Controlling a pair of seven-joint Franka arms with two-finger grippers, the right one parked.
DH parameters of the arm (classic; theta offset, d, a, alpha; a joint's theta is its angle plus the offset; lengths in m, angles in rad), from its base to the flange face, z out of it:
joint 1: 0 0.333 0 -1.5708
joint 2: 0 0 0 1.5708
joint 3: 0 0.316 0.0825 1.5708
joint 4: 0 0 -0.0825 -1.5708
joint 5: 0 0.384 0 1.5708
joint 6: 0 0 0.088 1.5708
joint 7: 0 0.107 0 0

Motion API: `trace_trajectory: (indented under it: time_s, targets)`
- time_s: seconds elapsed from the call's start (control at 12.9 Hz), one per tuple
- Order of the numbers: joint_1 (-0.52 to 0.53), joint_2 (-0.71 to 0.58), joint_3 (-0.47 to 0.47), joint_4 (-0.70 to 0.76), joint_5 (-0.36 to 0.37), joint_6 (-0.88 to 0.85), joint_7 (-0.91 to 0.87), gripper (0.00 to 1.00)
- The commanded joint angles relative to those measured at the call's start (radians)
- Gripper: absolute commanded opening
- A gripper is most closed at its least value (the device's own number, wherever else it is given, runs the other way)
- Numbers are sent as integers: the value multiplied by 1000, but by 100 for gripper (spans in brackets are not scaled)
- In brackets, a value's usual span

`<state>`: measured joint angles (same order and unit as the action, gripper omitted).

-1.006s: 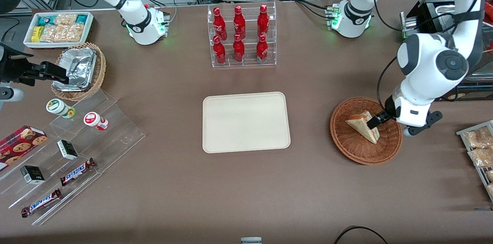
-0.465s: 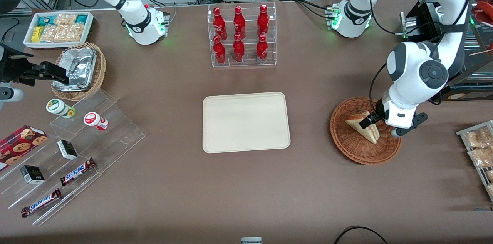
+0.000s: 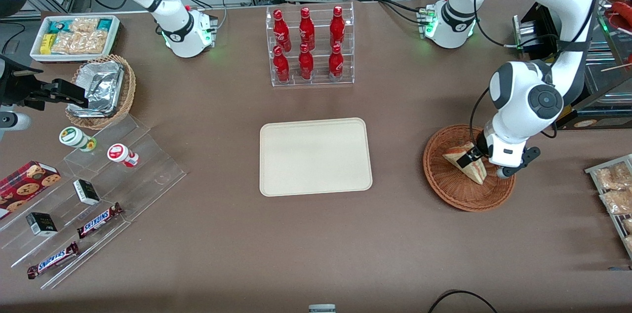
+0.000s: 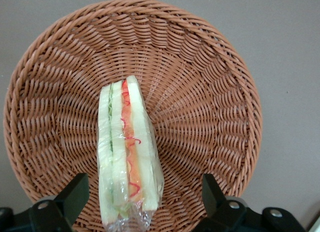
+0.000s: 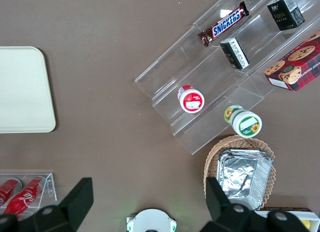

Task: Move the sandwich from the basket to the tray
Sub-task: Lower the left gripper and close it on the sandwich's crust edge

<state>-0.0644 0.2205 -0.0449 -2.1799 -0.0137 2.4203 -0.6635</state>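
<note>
The two black fingers [image 4: 75, 192] of the left arm's gripper [image 4: 142, 197] stand wide apart, one on each side of the small triangular sandwich [image 4: 127, 152] of pale bread with green, red and orange filling layers, and neither finger touches its clear wrapping. The sandwich stands on edge in the round, shallow, reddish-brown wicker basket [image 4: 210, 97], its layered cut side turned up toward the wrist camera. From the front, the gripper [image 3: 468, 157] hangs low over the sandwich [image 3: 466, 161], inside the rim of the basket [image 3: 447, 182], which sits toward the working arm's end of the table. The flat cream-beige rectangular tray [image 3: 315, 156] with rounded corners lies well apart from the basket, at the middle of the brown table [image 3: 316, 244], with nothing on it. Farther from the front camera than the tray stands a clear acrylic rack of red bottles [image 3: 310, 46].
</note>
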Motion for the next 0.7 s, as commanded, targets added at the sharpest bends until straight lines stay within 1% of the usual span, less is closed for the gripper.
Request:
trace_trajectory:
  time_s: [0.0,0.62]
  targets:
    - [-3,19,3,-9,4,34,-21,100]
    - [-2,39,7,-40,4,54,-19,100]
